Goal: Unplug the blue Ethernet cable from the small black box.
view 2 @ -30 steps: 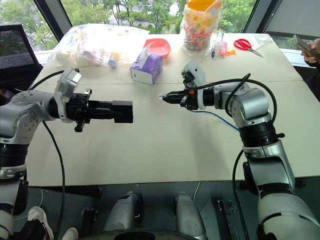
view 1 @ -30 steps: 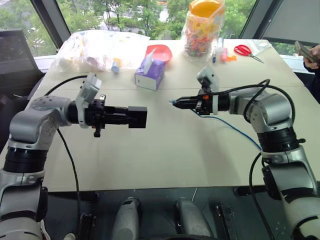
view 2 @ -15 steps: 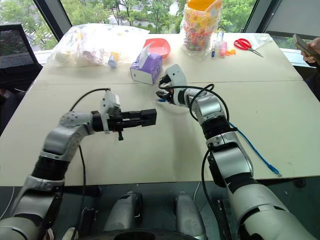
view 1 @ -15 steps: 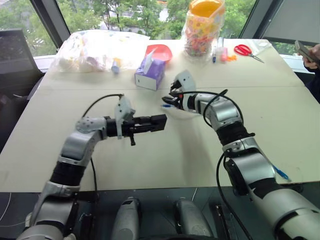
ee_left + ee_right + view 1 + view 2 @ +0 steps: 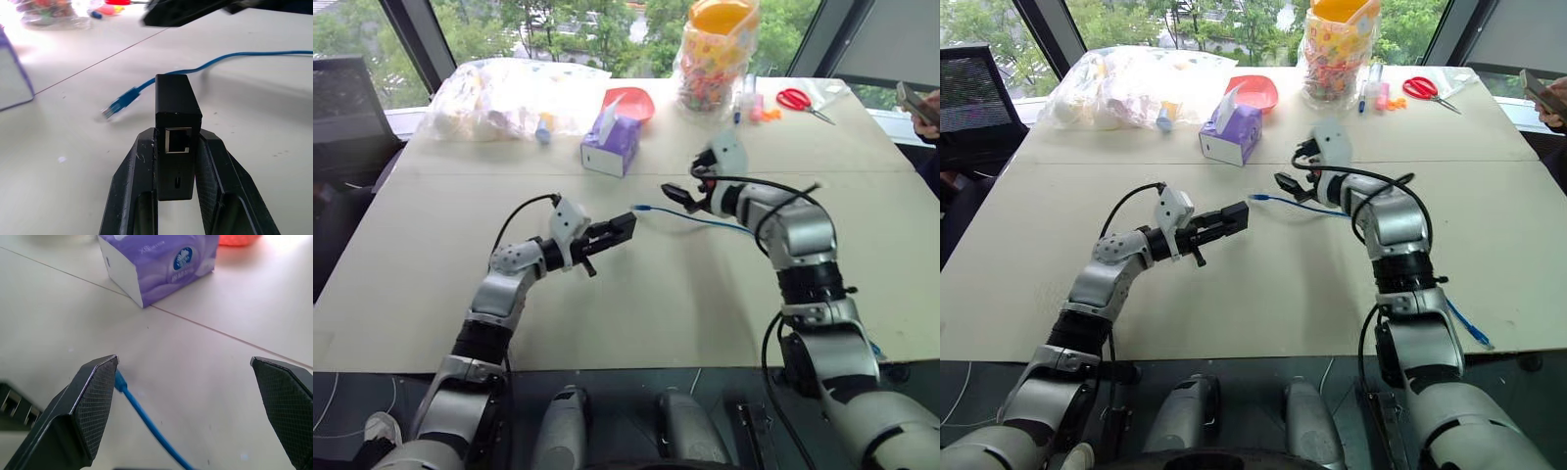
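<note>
Left tool (image 5: 177, 161) pinches the black box (image 5: 176, 122) between its two fingers (image 5: 129, 181), box upright in the grip, its open port facing the wrist camera and nothing plugged into it. In the head views the left tool (image 5: 607, 237) holds the box above the counter (image 5: 636, 304), pointing toward the right arm.

Blue cable (image 5: 690, 219) is out of the box. Its plug end (image 5: 113, 108) lies on the counter just beyond the box, apart from it. From there the cord runs along the counter toward the right arm, passing under the right tool (image 5: 677, 193). Farther down, another stretch of the cable (image 5: 1464, 325) shows by the near right counter edge.

Right tool is spread wide, holding nothing. In its wrist view the two fingers (image 5: 83, 416) stand far apart, with the cable (image 5: 146, 423) lying on the counter between them, close by one fingertip; whether they touch cannot be told. The right tool hovers over the cable near the plug end, pointing toward the left tool, the two tools near each other but apart.

Behind, a purple tissue box (image 5: 610, 145) sits near the middle of the counter, a red bowl (image 5: 628, 101) just behind it. A clear bag (image 5: 504, 93) of items lies at the far left, a jar (image 5: 713, 54) with an orange lid at far centre, red scissors (image 5: 800, 101) at far right. A person's hand (image 5: 922, 101) with a phone shows at the right edge.
</note>
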